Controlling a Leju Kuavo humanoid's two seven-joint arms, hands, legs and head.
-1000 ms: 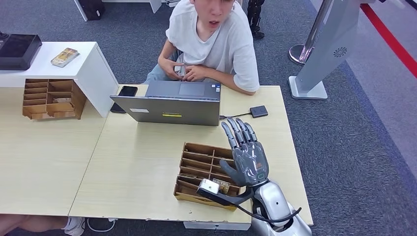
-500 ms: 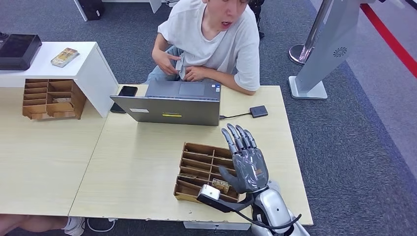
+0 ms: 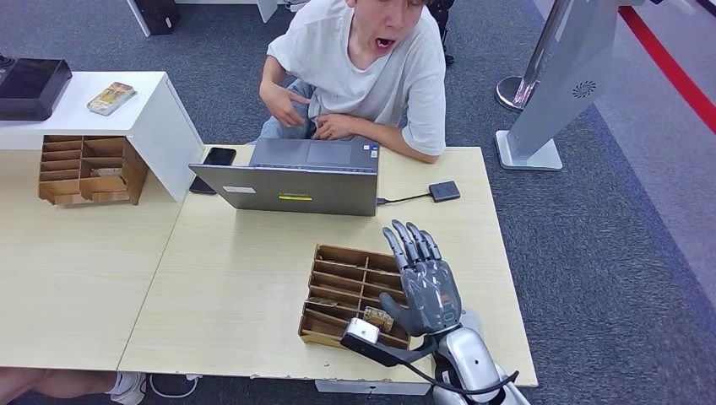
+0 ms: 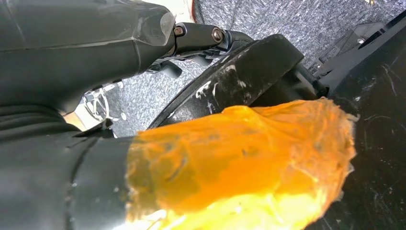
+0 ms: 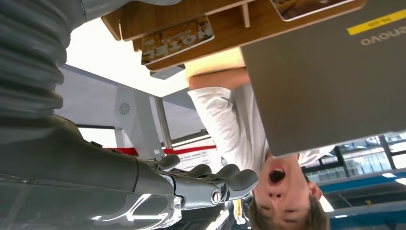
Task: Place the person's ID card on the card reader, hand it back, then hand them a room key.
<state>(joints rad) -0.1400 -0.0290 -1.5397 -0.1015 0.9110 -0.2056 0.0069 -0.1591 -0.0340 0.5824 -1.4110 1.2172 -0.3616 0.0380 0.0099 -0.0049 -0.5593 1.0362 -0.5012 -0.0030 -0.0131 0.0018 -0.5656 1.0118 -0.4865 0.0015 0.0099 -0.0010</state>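
Observation:
My right hand [image 3: 422,283] hovers flat with its fingers spread and nothing in it, over the right side of a wooden compartment tray [image 3: 338,268] on the table. A room key card [image 3: 380,319] lies in one of the tray's near compartments, also visible as the key card [image 5: 177,40] in the right wrist view. The small black card reader [image 3: 444,191] sits on the table beyond my hand, wired to the laptop [image 3: 295,179]. The person [image 3: 363,67] sits behind the laptop with both hands near their belly. My left hand [image 4: 143,33] hangs low, its fingers unclear.
A black phone [image 3: 219,156] lies left of the laptop. A second wooden tray [image 3: 84,169] and a white stand [image 3: 152,118] with a card stack [image 3: 111,98] are at the far left. A grey kiosk base [image 3: 528,152] stands on the carpet at right.
My right hand has come down slightly, still spread. The person has kept both hands near their belly.

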